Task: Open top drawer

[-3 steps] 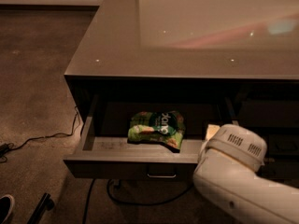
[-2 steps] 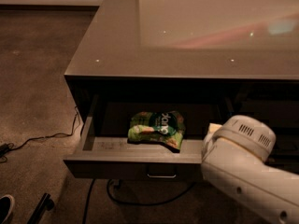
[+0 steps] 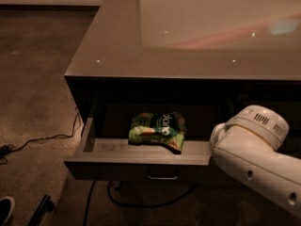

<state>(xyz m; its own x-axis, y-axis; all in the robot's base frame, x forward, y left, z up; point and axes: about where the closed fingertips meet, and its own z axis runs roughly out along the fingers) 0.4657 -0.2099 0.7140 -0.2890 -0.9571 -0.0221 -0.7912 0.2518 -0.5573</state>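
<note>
top drawer (image 3: 141,157) is pulled well out, its handle (image 3: 162,174) left of the claw. Claw is hidden behind the white arm (image 3: 254,149) at the drawer's right end; can't tell its state. Risk: arm clips the drawer front and racks it or shoves it shut.

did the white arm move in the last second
Yes. The white arm has shifted right and slightly up, away from the handle of the top drawer. The gripper is not in view.

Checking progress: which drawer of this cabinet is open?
The wide dark top drawer, just under the glossy countertop, pulled out, green snack bag inside; no other shows. The gripper is hidden behind the white arm.
</note>
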